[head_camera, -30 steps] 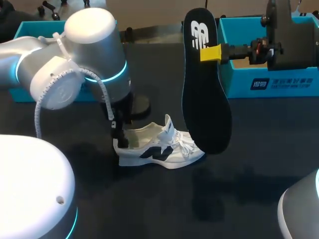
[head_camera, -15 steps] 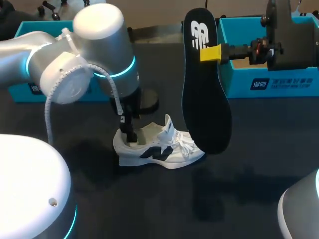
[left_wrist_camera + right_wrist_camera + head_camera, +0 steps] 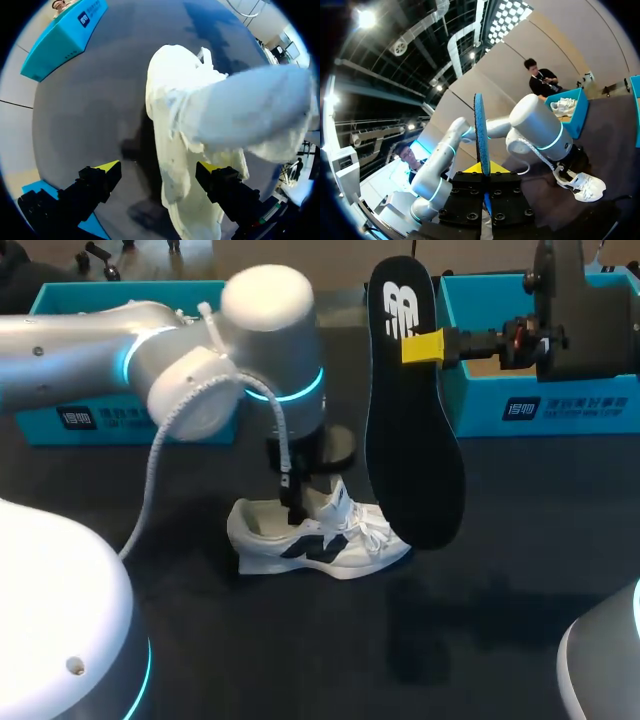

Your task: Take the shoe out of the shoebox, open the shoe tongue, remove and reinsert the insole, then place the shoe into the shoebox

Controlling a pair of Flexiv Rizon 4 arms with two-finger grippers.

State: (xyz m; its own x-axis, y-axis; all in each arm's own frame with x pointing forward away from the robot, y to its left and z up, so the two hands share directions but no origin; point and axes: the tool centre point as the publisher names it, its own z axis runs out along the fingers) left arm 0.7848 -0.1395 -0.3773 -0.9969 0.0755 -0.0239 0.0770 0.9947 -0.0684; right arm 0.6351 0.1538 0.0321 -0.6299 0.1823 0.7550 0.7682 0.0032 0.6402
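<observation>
A white shoe [image 3: 322, 543] lies on its sole on the dark table, toe to the right. My left gripper [image 3: 299, 504] hangs over its opening near the tongue. In the left wrist view this gripper [image 3: 157, 171] stands open, its yellow fingertips [image 3: 107, 167] wide apart above the shoe [image 3: 167, 115], and the raised tongue [image 3: 250, 110] is blurred. My right gripper [image 3: 424, 347] is shut on the black insole [image 3: 408, 420], held upright in the air above the shoe's toe. The right wrist view shows the insole [image 3: 480, 130] edge-on between the fingers of the right gripper [image 3: 484, 171].
A teal shoebox [image 3: 545, 400] stands at the back right, behind the right gripper. A second teal box [image 3: 70, 415] stands at the back left, behind my left arm. Dark tabletop [image 3: 400, 640] lies in front of the shoe.
My left arm has swung to the right, carrying its open gripper from the shoe's heel towards the tongue. The right arm and the insole have not moved.
</observation>
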